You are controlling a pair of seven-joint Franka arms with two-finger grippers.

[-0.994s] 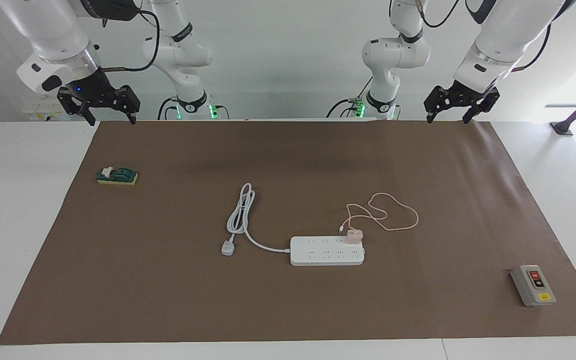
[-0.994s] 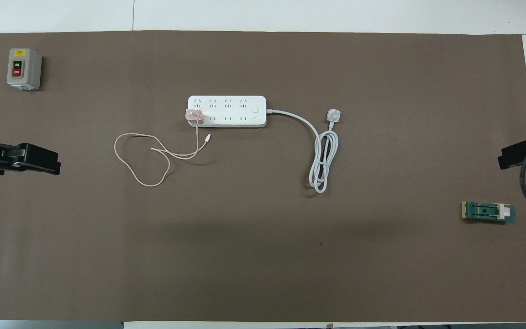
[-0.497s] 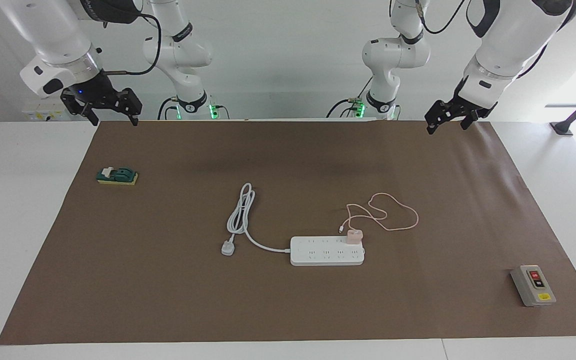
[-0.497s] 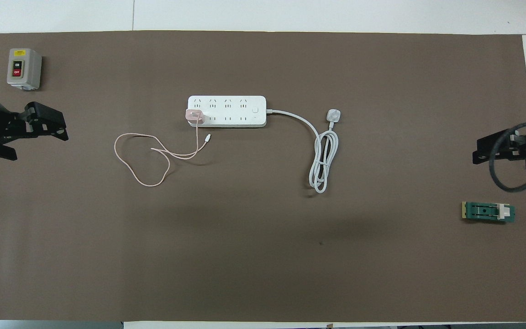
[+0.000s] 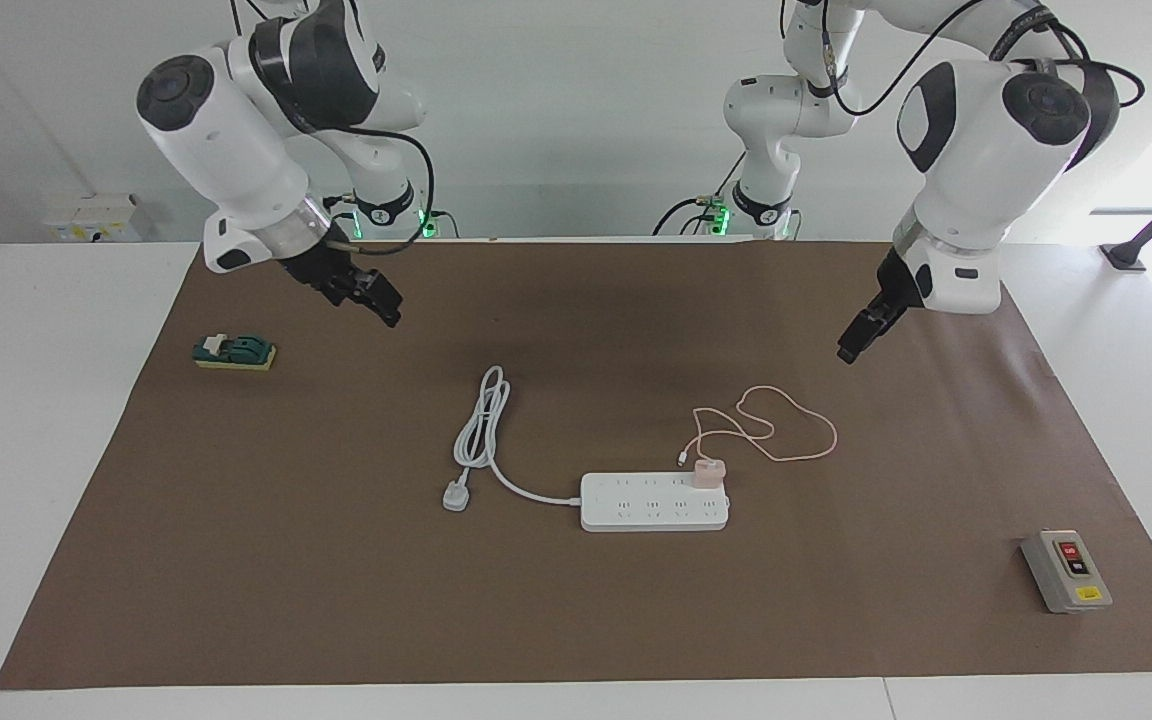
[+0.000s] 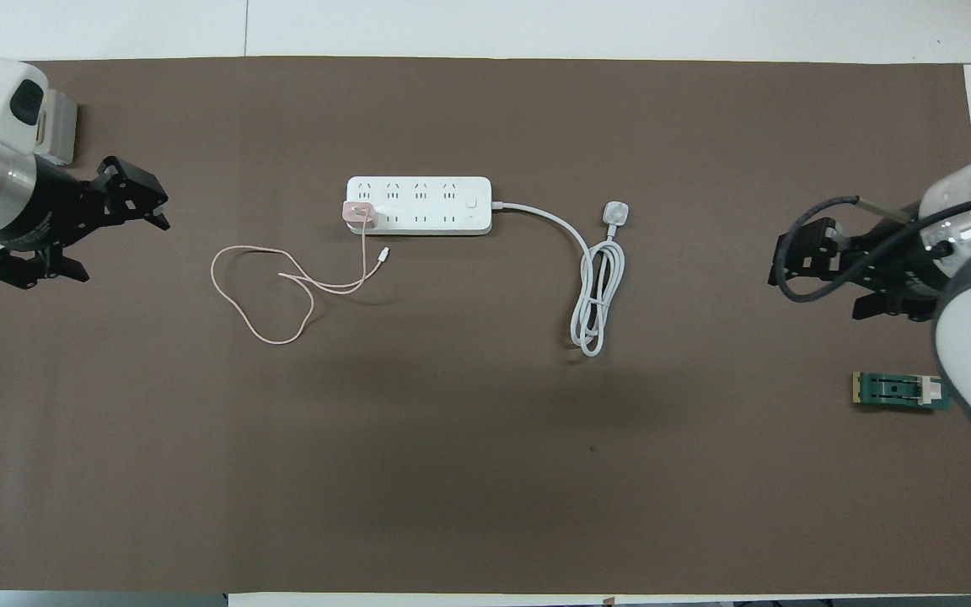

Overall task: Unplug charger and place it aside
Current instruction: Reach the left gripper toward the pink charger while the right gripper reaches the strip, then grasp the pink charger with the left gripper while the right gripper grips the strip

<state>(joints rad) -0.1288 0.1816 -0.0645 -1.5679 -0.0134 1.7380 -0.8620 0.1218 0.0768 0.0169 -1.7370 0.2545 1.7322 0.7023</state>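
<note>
Nearest the robots' edge, right gripper (image 5: 383, 302) and left gripper (image 6: 119, 223) both raised over the brown mat (image 5: 576, 620), each open and empty, then mid-table the charger (image 5: 708, 472) plugged into the power strip (image 5: 636, 505).

A robotics lab: two white arms mounted at the edge of a white desk (image 5: 56, 420) spread with a brown mat (image 5: 576, 600), bare white walls, and test pieces laid out apart, a power strip (image 5: 654, 510) and a grey switch box (image 5: 1066, 571).
</note>
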